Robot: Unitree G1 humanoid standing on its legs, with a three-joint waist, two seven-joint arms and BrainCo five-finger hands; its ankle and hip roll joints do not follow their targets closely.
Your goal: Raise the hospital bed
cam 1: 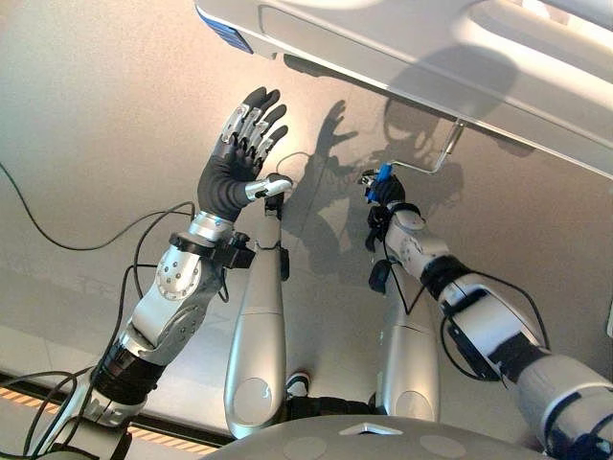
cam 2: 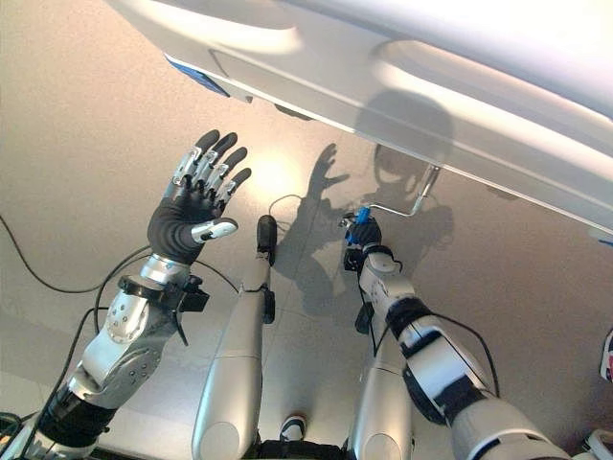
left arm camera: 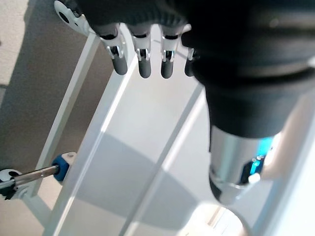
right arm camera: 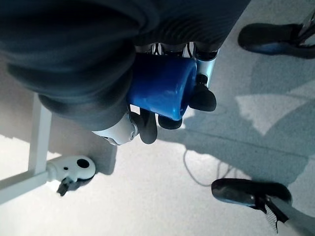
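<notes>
Robot cranking the hospital bed [cam 1: 402, 57] by its blue handle.
Left hand [cam 1: 245, 144] is hovering spread open, empty; right hand [cam 1: 383, 192] is wrapping the rigid crank's blue grip [right arm camera: 160, 86] below the bed's edge, likely stiff, needing steady turning.

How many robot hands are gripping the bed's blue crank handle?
1. The right hand has its fingers curled round the blue crank handle below the bed frame. The left hand is raised, open, apart from it.

Bright light is shining from above, making dark hand shadows on the floor [cam 1: 86, 115]. The hospital bed [cam 2: 460, 86] is glaring white. Wrist views are looking blurry.
</notes>
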